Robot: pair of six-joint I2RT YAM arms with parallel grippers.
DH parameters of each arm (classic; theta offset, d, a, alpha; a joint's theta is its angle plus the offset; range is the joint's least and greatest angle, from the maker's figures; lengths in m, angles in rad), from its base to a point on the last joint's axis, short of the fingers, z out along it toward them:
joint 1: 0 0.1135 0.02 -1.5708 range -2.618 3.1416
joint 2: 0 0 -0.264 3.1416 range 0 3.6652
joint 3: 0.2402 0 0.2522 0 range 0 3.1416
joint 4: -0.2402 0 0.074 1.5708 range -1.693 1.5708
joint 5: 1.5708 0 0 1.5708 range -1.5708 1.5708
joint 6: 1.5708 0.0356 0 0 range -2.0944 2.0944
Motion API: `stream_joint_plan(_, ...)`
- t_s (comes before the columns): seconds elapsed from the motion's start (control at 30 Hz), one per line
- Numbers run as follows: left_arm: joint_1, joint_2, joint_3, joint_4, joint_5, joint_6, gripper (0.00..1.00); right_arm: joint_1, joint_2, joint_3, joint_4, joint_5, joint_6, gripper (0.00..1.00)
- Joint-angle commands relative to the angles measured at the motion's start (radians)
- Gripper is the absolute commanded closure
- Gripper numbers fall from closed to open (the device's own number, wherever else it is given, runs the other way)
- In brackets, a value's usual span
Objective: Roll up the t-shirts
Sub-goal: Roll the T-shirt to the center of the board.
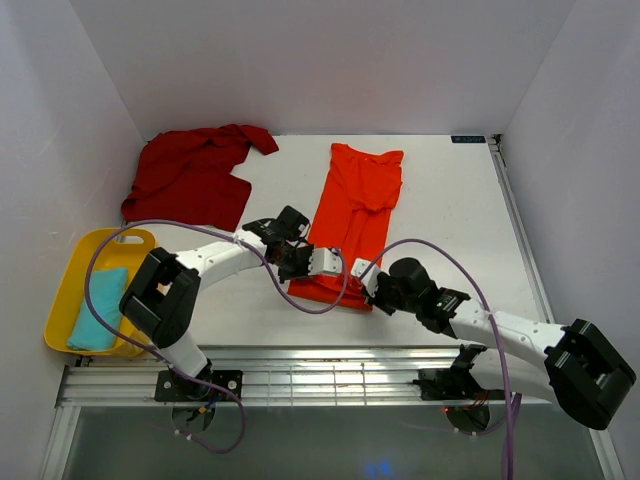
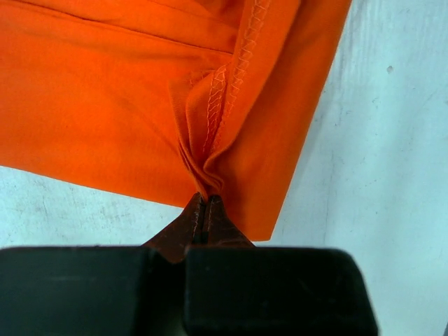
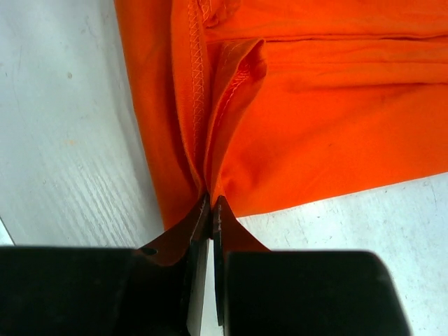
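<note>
Both grippers are clamped shut on the near hem of the orange shirt [image 1: 356, 205]. The left gripper [image 2: 208, 204] pinches a small pleat of stitched hem toward the shirt's left near corner. The right gripper [image 3: 212, 202] pinches a matching pleat at the right near corner. The shirt lies on the table [image 1: 450, 200] folded into a long narrow strip that runs from near to far, collar end farthest away. The hem end is already turned over once onto the strip, so I judge this to be the start of the roll: hem gripped, first turn folded over. The next move probably calls for opening the grippers and letting go of the turned hem. The dark red shirt [image 1: 192, 176] lies crumpled at the far left, unrolled.
</note>
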Motion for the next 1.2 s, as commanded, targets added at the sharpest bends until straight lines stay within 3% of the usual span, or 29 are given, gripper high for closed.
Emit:
stream_joint_plan(0.0, 0.015, 0.006, 0.050, -0.014, -0.002, -0.016, 1.00, -0.017, 0.026, 0.052, 0.072, -0.034, 0.042, 0.91)
stream_joint_plan(0.27, 0.016, 0.040, 0.105, 0.009, 0.007, -0.031, 1.00, -0.035, 0.038, 0.054, 0.052, -0.037, 0.040, 0.84)
stream_joint_plan(0.4, 0.016, 0.047, 0.087, 0.015, -0.008, -0.030, 1.00, -0.040, 0.060, 0.060, 0.055, -0.037, 0.042, 0.74)
stream_joint_plan(0.43, 0.016, 0.047, 0.081, 0.017, -0.005, -0.033, 1.00, -0.041, 0.066, 0.068, 0.055, -0.023, 0.048, 0.65)
stream_joint_plan(0.53, 0.016, 0.043, 0.064, 0.020, -0.007, -0.039, 0.94, -0.051, 0.078, 0.086, 0.054, 0.029, 0.071, 0.52)
stream_joint_plan(0.73, 0.018, 0.040, 0.065, 0.056, -0.044, -0.068, 0.91, -0.068, 0.003, 0.129, 0.052, -0.081, 0.129, 0.44)
stream_joint_plan(0.83, 0.024, 0.049, 0.073, 0.058, -0.051, -0.098, 0.90, -0.068, -0.055, 0.118, 0.032, -0.107, 0.161, 0.44)
stream_joint_plan(0.9, 0.028, 0.055, 0.076, 0.058, -0.051, -0.117, 0.81, -0.068, -0.092, 0.071, 0.021, -0.135, 0.161, 0.48)
stream_joint_plan(0.97, 0.030, 0.056, 0.076, 0.059, -0.048, -0.129, 0.71, -0.068, -0.121, 0.040, 0.024, -0.160, 0.175, 0.58)
stream_joint_plan(1.03, 0.030, 0.052, 0.073, 0.059, -0.050, -0.134, 0.68, -0.068, -0.136, 0.029, 0.009, -0.157, 0.200, 0.66)
stream_joint_plan(1.17, 0.039, 0.052, 0.071, 0.072, -0.079, -0.161, 0.56, -0.068, -0.153, 0.025, 0.009, -0.134, 0.215, 0.66)
